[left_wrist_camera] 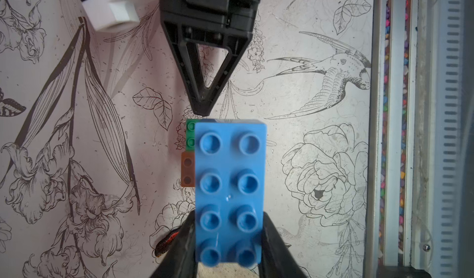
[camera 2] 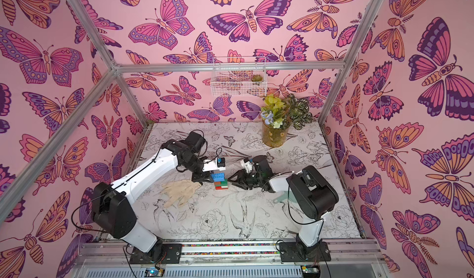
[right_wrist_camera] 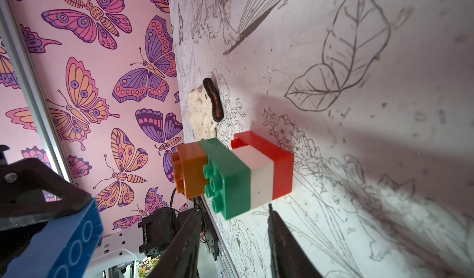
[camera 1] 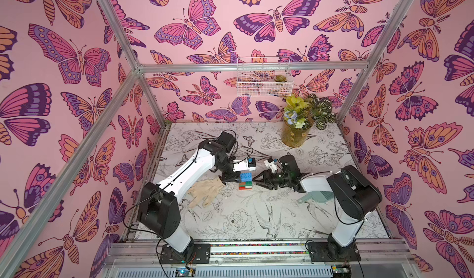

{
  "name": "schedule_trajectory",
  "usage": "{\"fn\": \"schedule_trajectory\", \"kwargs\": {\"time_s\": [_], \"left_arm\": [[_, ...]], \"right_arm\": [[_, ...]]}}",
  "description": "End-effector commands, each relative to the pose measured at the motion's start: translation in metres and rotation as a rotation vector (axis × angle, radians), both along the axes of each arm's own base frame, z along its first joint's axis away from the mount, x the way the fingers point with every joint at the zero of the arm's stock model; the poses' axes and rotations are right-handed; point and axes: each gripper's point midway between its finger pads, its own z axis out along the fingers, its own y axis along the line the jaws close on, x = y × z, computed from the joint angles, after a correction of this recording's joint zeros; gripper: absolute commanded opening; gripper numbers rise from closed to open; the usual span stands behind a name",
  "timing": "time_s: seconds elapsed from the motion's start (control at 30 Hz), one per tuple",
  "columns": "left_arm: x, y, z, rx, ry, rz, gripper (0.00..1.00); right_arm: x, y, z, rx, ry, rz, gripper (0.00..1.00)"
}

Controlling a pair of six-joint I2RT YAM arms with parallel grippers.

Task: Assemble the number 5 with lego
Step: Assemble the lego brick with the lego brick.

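Observation:
A stack of lego (camera 1: 245, 186) (camera 2: 222, 185) stands mid-table: red at the bottom, then white, green and brown-orange (right_wrist_camera: 238, 174). My left gripper (camera 1: 237, 178) (left_wrist_camera: 229, 228) is shut on the near end of the long blue brick (camera 1: 246, 178) (left_wrist_camera: 229, 186) and holds it level well above the stack. From above, only the green (left_wrist_camera: 190, 135) and brown (left_wrist_camera: 187, 170) edges show beside it. My right gripper (camera 1: 254, 180) (right_wrist_camera: 233, 210) lies turned on its side to the right of the stack. Its jaws are apart, with the tips just short of the bricks and nothing between them.
A beige glove (camera 1: 206, 190) lies left of the stack under the left arm. A small black-and-red thing (right_wrist_camera: 214, 100) rests at the glove's edge. A pale teal dustpan (camera 1: 316, 197) sits under the right arm. A flower vase (camera 1: 295, 133) stands at the back right.

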Motion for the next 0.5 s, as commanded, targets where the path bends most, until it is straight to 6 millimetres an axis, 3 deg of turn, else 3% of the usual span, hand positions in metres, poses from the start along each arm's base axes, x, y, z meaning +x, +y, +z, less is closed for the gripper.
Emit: {"fn": "schedule_trajectory", "kwargs": {"time_s": [0.0, 0.47], "left_arm": [[-0.003, -0.001, -0.009, -0.014, 0.030, -0.026, 0.00], [0.004, -0.002, -0.019, -0.037, 0.013, -0.003, 0.00]], "right_arm": [[-0.001, 0.007, -0.001, 0.031, 0.001, 0.017, 0.45], [-0.003, 0.020, 0.000, 0.080, 0.001, 0.048, 0.45]]}}
